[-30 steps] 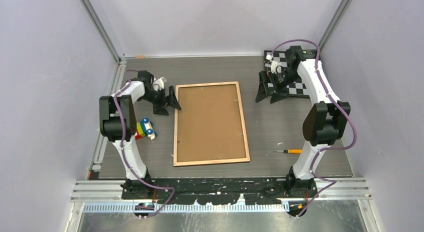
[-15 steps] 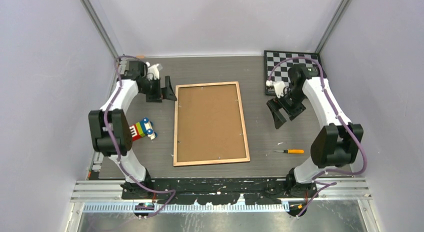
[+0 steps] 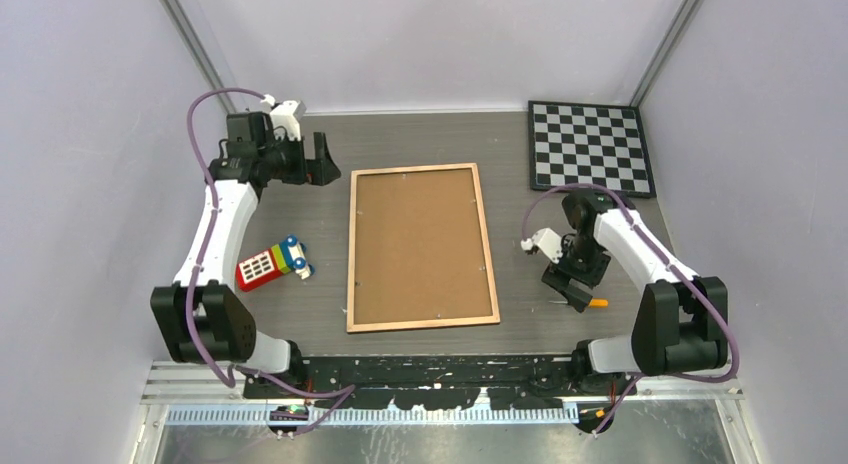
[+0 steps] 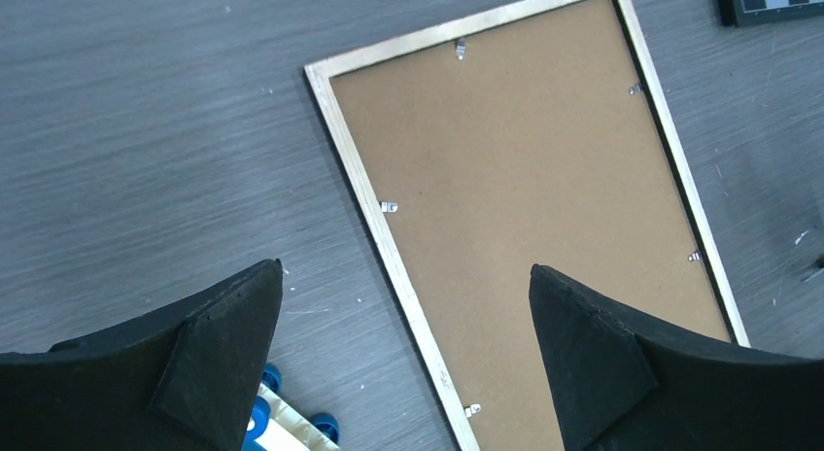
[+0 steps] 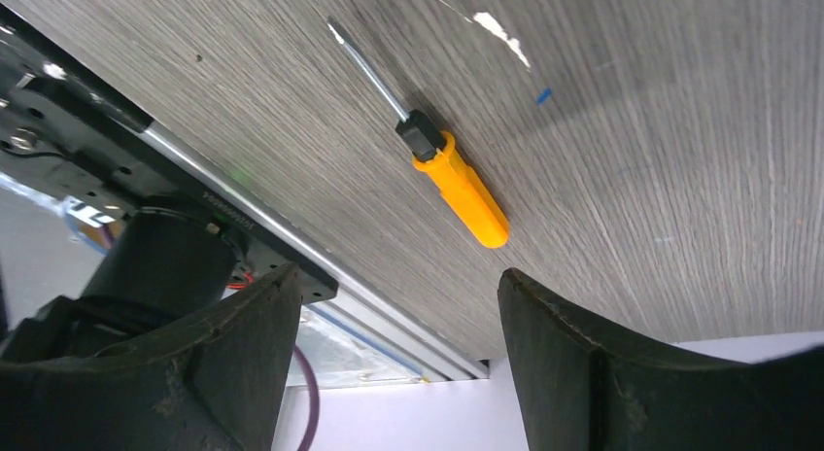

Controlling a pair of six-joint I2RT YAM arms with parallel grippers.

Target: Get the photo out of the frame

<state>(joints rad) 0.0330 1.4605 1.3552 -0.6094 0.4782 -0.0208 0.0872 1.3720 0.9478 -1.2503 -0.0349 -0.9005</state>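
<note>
Right end effector (image 5: 392, 288), spread wide, hovers over the orange screwdriver (image 5: 457, 184) on the counter (image 3: 420, 134) at its near right. Left end effector (image 4: 403, 271), also wide, hangs near the far left corner of the frame (image 3: 487, 242), which lies face down mid-counter, brown backing (image 3: 420, 244) up.

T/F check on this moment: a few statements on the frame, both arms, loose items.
1. The frame lies back up, brown board showing. True.
2. The right gripper is shut on the screwdriver. False: its jaws are open; the screwdriver lies free on the table.
3. The left gripper grips the frame's rim. False: its jaws are open and hold nothing.
4. A colourful toy lies left of the frame. True.
5. The checkered board lies under the frame. False: it sits apart, at the far right corner.
</note>
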